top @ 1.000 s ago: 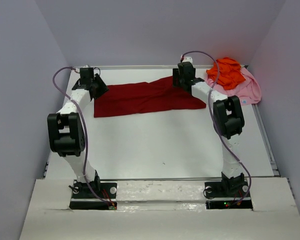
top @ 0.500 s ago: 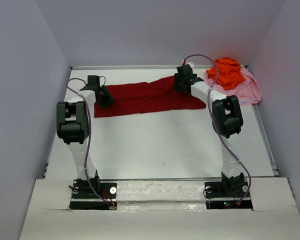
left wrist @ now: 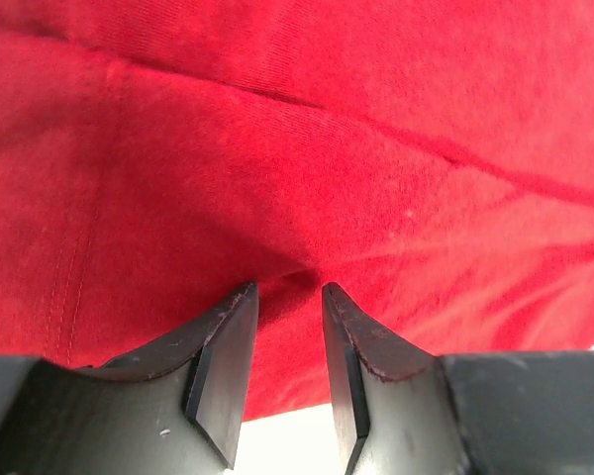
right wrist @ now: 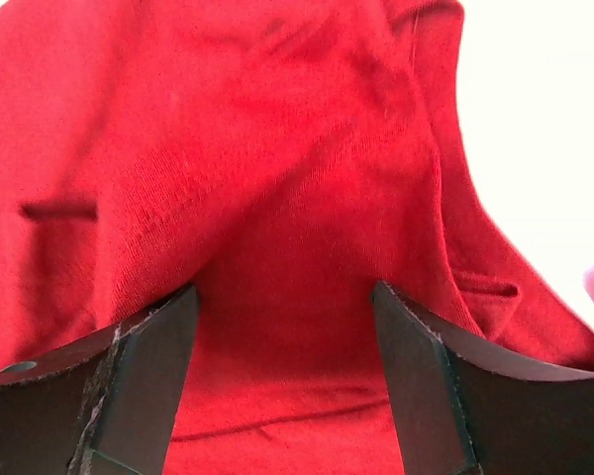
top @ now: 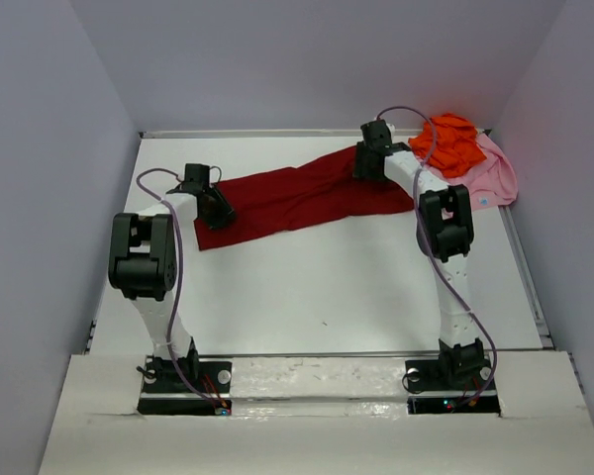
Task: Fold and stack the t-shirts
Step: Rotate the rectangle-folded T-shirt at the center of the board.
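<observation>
Red shirt (top: 297, 198) lay stretched across far table (top: 307, 287). L gripper (left wrist: 289, 289) on its left end, jaws narrow w/ a gap. R gripper (right wrist: 285, 287) on right end, jaws wide, cloth bulging btwn; grip unclear. Orange shirt (top: 450, 143) atop pink shirt (top: 495, 178), far right.

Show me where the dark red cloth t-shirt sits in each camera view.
Top external: dark red cloth t-shirt lies slanted across the far half.
Left wrist: fills nearly the whole picture.
Right wrist: fills most, except upper right.
Shared landmark: white table showing beside it.
</observation>
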